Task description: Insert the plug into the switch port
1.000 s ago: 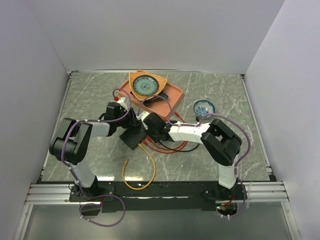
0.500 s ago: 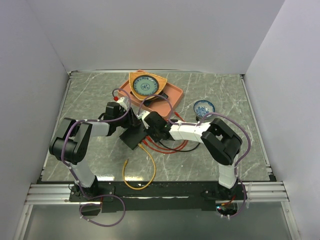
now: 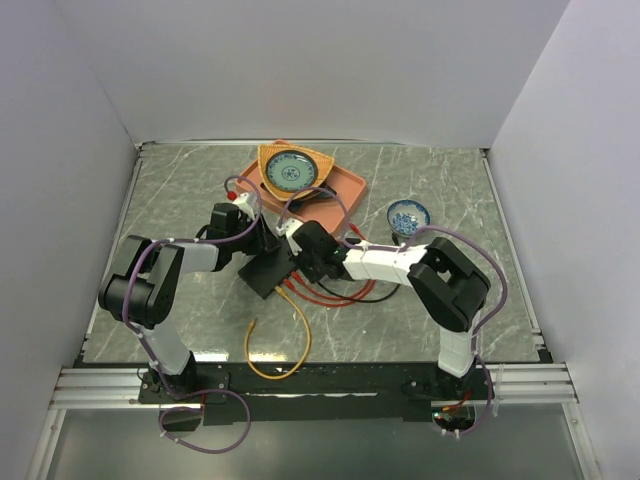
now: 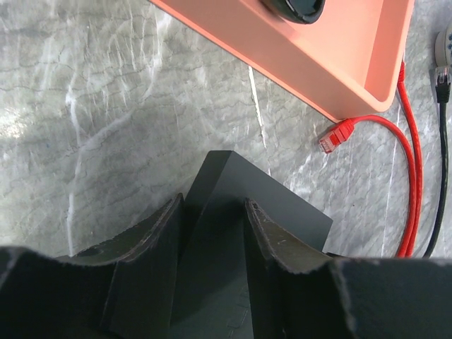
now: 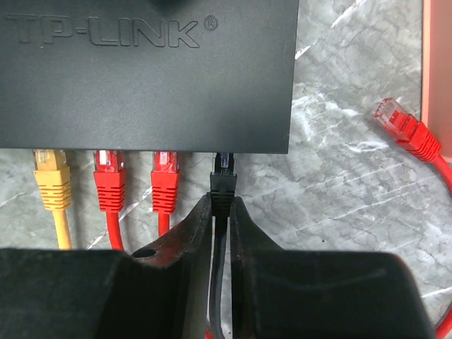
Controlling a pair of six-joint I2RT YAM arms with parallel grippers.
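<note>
Grey marble table (image 3: pixel 180 200), and the right gripper (image 5: pixel 220 212) is nipped tight on the black plug (image 5: pixel 223 178) at its boot, nose at the end port (image 5: pixel 224 155) of the switch (image 5: pixel 141 85); seated or only at the mouth, I can't tell. Left gripper (image 4: pixel 212 203) is at the switch's far corner, gripping, pressing or hovering, can't say. That plug looks light and hard, with a brittle latch on a floppy lead, so the stiff boot is the place to hold, and the light switch likely slides unless braced.
</note>
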